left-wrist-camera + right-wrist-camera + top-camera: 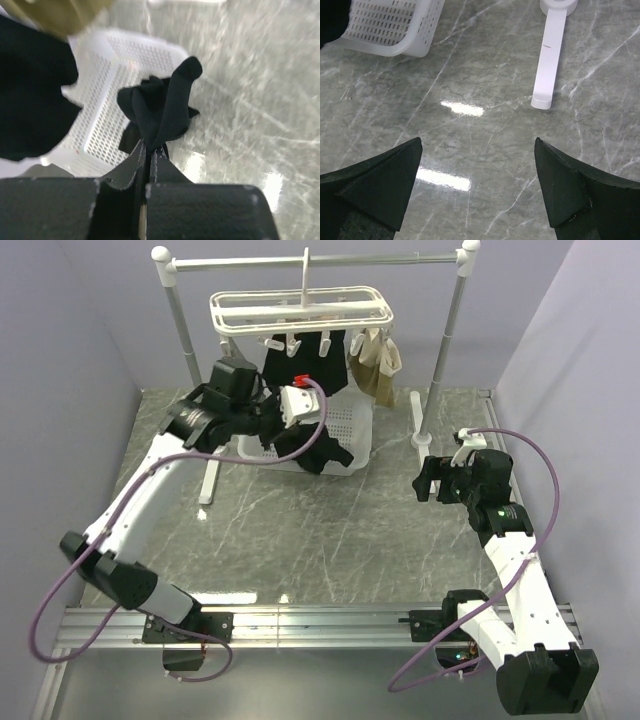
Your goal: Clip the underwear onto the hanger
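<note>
Pinching a bunched wad of the underwear [162,107], the left end effector [149,150] is clamped tight. The cloth dangles just ahead of its tips, basket [100,105] below, hanger [300,308] above and beyond. Risk: the wadded waistband likely misses a peg, or the thin pinch slips and drops it. Right end effector [478,145] gapes wide, empty, over the worktop [485,75], well apart from the cloth.

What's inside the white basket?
The part of the basket floor that shows looks bare. The black underwear in the shut left gripper and another dark cloth hide the rest.
</note>
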